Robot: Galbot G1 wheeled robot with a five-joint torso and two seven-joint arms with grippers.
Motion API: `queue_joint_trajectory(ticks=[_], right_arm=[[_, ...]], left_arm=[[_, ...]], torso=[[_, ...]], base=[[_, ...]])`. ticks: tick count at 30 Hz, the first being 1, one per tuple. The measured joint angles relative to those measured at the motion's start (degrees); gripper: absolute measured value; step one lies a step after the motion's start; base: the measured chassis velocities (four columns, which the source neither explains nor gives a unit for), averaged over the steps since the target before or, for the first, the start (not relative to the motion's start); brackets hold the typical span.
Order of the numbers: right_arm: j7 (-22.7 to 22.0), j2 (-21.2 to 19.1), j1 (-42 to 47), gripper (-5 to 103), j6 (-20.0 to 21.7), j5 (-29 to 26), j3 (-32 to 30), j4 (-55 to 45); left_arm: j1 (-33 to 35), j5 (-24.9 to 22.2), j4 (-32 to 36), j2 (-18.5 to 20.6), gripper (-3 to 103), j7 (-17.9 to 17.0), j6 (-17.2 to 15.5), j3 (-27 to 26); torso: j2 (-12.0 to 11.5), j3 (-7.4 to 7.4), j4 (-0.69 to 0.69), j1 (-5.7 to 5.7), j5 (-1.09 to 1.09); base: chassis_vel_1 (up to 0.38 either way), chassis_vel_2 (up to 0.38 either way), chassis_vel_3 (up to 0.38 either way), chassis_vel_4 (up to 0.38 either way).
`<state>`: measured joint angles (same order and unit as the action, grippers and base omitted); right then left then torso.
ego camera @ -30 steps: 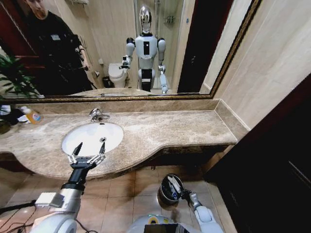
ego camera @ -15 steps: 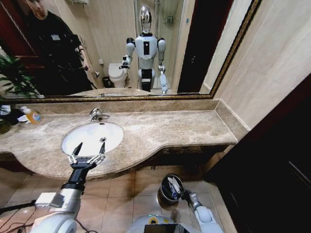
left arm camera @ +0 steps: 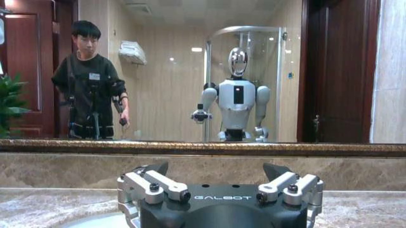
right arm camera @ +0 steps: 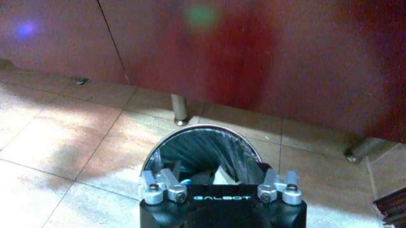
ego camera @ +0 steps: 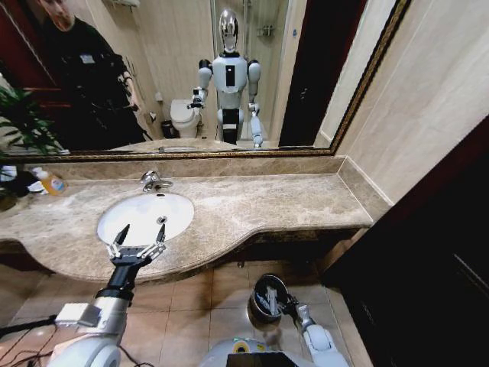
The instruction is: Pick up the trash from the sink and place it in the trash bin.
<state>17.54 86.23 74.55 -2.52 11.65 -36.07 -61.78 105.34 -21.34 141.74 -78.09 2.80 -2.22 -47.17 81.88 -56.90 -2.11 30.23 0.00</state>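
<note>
The white oval sink (ego camera: 134, 212) is set in the beige marble countertop (ego camera: 267, 202), and its bowl looks bare. My left gripper (ego camera: 138, 232) hangs open over the basin's near rim with nothing between its fingers; in the left wrist view, the left gripper (left arm camera: 216, 168) faces the mirror. On the floor below stands the round black trash bin (ego camera: 267, 297) with a shiny rim. Just beside it is my right gripper (ego camera: 289, 305). Seen from the right wrist, the right gripper (right arm camera: 219, 186) is open above the trash bin (right arm camera: 203, 145), where white and blue trash (right arm camera: 222, 175) lies.
A chrome faucet (ego camera: 154, 181) stands behind the basin. An orange-liquid bottle (ego camera: 50, 182) and a plant (ego camera: 23, 122) sit at the counter's far left. A dark red cabinet (right arm camera: 254, 61) on metal legs stands behind the bin. A mirror covers the wall.
My right gripper has opened beside the bin. The left arm has not moved.
</note>
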Motion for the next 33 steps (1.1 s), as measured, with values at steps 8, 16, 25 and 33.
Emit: queue_joint_trajectory(ticks=[8,16,25,33], right_arm=[[0.0,-0.1,0.2,98,-0.1,0.0,0.1,-0.6],[-0.1,0.0,0.3,100,0.0,-0.1,0.1,-0.6],[-0.1,0.3,0.6,100,0.0,-0.4,0.0,-1.0],[-0.1,0.5,1.0,100,0.0,-0.9,-0.1,-1.5]], left_arm=[[0.0,0.0,0.0,0.0,100,0.0,0.0,0.0],[0.0,0.0,0.0,0.0,100,0.0,0.0,0.0],[0.0,0.0,0.0,0.0,100,0.0,0.0,0.0],[0.0,0.0,0.0,0.0,100,0.0,0.0,0.0]], torso=[[0.0,0.0,0.0,0.0,0.0],[0.0,0.0,0.0,0.0,0.0],[0.0,0.0,0.0,0.0,0.0],[0.0,0.0,0.0,0.0,0.0]], base=[[0.0,0.0,0.0,0.0],[0.0,0.0,0.0,0.0],[0.0,0.0,0.0,0.0],[0.0,0.0,0.0,0.0]])
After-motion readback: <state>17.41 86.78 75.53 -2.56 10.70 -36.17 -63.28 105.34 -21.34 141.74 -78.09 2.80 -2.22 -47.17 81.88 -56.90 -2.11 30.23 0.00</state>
